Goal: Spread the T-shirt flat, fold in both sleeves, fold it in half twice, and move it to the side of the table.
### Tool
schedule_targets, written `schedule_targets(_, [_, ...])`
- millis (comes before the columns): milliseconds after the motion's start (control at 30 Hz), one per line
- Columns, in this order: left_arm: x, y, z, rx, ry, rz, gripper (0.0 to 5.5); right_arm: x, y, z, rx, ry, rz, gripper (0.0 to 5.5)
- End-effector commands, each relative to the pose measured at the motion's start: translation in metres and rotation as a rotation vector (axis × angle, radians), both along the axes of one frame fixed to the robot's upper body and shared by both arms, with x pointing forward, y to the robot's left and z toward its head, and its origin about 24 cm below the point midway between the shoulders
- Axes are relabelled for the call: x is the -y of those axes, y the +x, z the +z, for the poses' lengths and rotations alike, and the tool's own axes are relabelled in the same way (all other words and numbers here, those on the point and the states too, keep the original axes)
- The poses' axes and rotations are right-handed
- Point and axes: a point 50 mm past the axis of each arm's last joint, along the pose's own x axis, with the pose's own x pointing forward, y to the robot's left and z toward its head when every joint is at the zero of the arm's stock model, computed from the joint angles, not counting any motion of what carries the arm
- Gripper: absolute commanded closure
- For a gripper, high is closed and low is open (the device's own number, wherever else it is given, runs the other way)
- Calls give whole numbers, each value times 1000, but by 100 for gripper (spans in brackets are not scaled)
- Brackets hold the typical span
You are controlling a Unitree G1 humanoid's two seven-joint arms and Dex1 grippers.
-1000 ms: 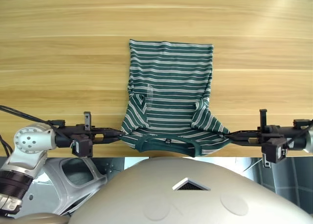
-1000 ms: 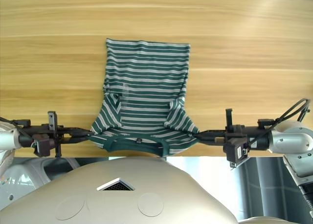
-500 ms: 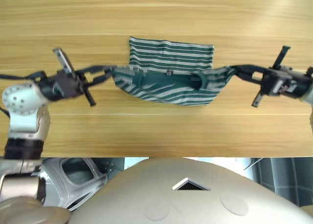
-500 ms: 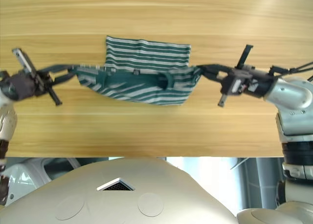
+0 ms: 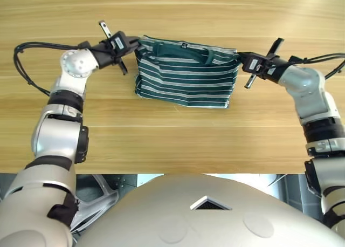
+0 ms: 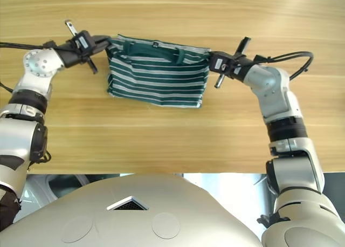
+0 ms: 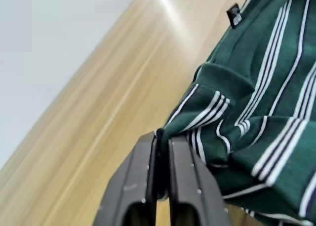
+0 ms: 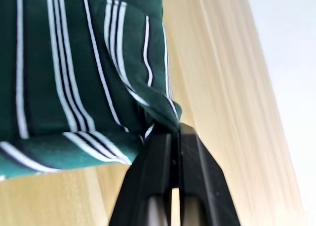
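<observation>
The green T-shirt [image 5: 186, 74] with white stripes lies folded in half on the wooden table [image 5: 172, 134], its collar [image 5: 183, 52] along the far edge on top. My left gripper [image 5: 136, 42] is shut on the shirt's far left corner; in the left wrist view the fingers [image 7: 175, 167] pinch a striped fold of the T-shirt [image 7: 247, 112]. My right gripper [image 5: 241, 56] is shut on the far right corner, and the right wrist view shows its fingers [image 8: 190, 162] clamped on the T-shirt's [image 8: 74, 63] edge.
Bare wood surrounds the shirt on all sides. The table's near edge [image 5: 172, 173] runs across the lower part of the head views. Black cables [image 5: 32, 47] trail from both arms over the table.
Both grippers carried the shirt's collar end from the table's near edge away over the body to the far hem, folding the shirt in half.
</observation>
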Motion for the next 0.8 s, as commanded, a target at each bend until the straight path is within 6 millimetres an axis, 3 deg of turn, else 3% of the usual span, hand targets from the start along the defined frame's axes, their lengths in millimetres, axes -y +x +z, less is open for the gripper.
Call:
schedule_targets(33, [13, 6, -9, -23, 57, 38, 534, -8, 14, -7, 27, -45, -41, 550])
schedule_targets(367, [25, 4, -34, -99, 179, 106, 534, -6, 19, -22, 14, -71, -116, 550])
schedule_targets(433, [25, 5, -35, -109, 185, 116, 535, -5, 20, -23, 7, -53, -131, 506])
schedule_targets(467, [24, 5, -35, -115, 182, 126, 501, -4, 20, -24, 3, -42, -138, 488])
schedule_targets(567, [21, 8, -31, -148, 89, 191, 460, -2, 25, -20, 3, 57, -184, 438])
schedule_targets(800, [4, 27, -1, -215, -359, 405, 343, 8, 40, -2, -44, 446, -300, 310])
